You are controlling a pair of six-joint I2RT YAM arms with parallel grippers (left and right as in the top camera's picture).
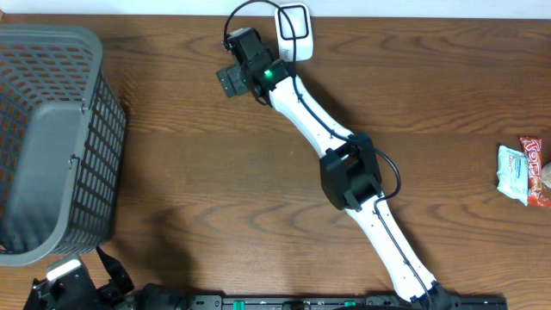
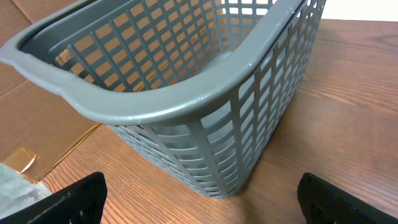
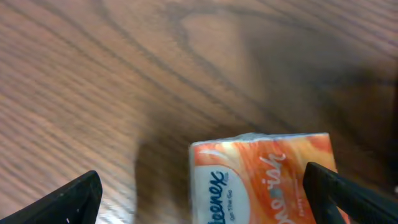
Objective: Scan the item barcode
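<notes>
An orange Kleenex tissue pack (image 3: 267,180) fills the lower middle of the right wrist view, over the wooden table. My right gripper (image 3: 202,190) is open around it, with the pack closer to the right finger (image 3: 351,196) than to the left one. I cannot tell whether either finger touches it. From overhead, the right gripper (image 1: 234,79) is at the far middle of the table, just left of a white scanner (image 1: 293,33), and it hides the pack. My left gripper (image 2: 199,202) is open and empty at the near left corner.
A large grey plastic basket (image 1: 82,52) stands at the table's left side, right in front of the left gripper (image 1: 86,274). Two wrapped snacks (image 1: 523,170) lie at the right edge. The right arm (image 1: 349,172) stretches diagonally across the middle.
</notes>
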